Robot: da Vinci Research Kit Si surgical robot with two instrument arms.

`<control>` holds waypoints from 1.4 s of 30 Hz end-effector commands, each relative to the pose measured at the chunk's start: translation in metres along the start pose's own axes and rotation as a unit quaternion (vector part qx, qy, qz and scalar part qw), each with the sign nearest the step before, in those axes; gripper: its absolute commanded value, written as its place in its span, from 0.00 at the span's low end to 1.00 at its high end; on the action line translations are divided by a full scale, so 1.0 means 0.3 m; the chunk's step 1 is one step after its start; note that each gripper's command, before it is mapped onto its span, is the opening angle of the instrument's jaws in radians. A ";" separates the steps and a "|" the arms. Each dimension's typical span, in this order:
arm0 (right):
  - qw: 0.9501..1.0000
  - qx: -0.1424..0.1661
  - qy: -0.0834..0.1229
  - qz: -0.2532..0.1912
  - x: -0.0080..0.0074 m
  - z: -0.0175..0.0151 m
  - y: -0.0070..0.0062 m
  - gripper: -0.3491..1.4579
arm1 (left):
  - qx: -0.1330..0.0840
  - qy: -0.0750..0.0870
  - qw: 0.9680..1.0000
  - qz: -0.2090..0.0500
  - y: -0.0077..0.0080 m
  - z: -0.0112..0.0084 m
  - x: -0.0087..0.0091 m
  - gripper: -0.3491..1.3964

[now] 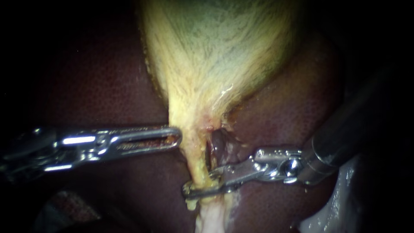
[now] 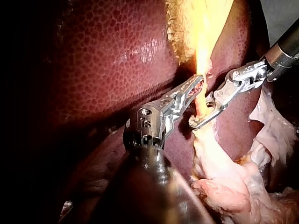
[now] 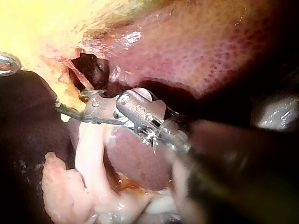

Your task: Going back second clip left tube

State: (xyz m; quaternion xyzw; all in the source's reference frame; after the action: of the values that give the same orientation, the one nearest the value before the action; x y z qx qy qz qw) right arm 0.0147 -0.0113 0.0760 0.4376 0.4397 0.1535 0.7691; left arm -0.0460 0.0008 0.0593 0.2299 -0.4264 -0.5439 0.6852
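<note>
The gallbladder [image 1: 215,51] fills the upper centre of the endoscope view, pale yellow-green against the dark liver [image 1: 95,77]; it narrows downward into the left tube [image 1: 196,162], a thin yellow strand running to the lower centre of the frame, where it turns paler. The right instrument [image 1: 194,188] comes in from the right edge and reaches across that strand low in the frame; its claw is clamped on the left tube, one half above and one below, with the tip showing just past the tube's far side. The left instrument [image 1: 177,138] enters from the left edge at mid-height; its tip touches the tube's left side, higher up than the right one's claw; whether its claw is together or slightly apart, I cannot tell. In the left wrist view the tube runs between the two tips.
</note>
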 end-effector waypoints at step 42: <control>0.980 -0.058 0.032 -0.187 0.0059 -0.040 -0.0136 0.52 | 0.001 0.000 1.000 0.000 0.0012 -0.0004 0.0002 0.00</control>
State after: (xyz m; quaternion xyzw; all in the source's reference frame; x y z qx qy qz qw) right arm 0.0050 -0.0057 0.0686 0.2944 0.5292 0.0445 0.7946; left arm -0.0457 0.0008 0.0594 0.2299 -0.4267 -0.5434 0.6855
